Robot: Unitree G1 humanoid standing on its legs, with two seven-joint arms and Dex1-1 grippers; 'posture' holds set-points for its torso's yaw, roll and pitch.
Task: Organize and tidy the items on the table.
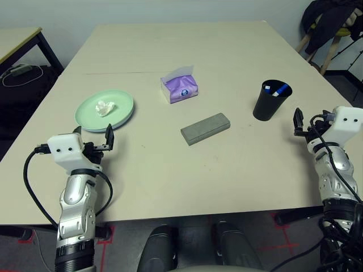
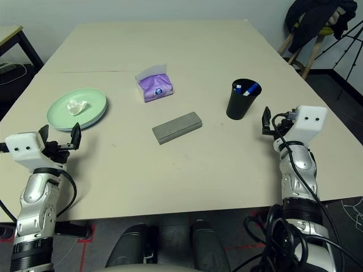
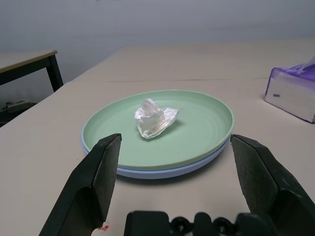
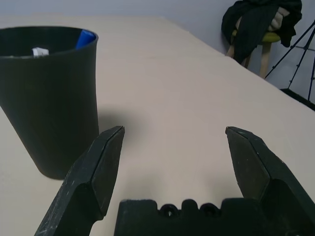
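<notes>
Left eye view: the cup [image 1: 271,100] stands upright at the worktop's [image 1: 170,164] right side, holding a marker [image 1: 280,89] with a blue cap. At the left, a mint plate [image 1: 105,110] sits stacked on a pale blue plate [image 3: 147,172] and carries a crumpled tissue [image 1: 104,107]. The tissue pack [image 1: 180,86] (purple, one sheet standing up) sits mid-worktop, the grey case [image 1: 205,128] closed just in front. Left pincer [image 1: 93,140] and right pincer [image 4: 172,162] both stand apart, holding nothing, near the side edges. The worktop's far half is bare.

Black cup [image 4: 47,98] stands on table [image 4: 162,88] beside spread jaws.
</notes>
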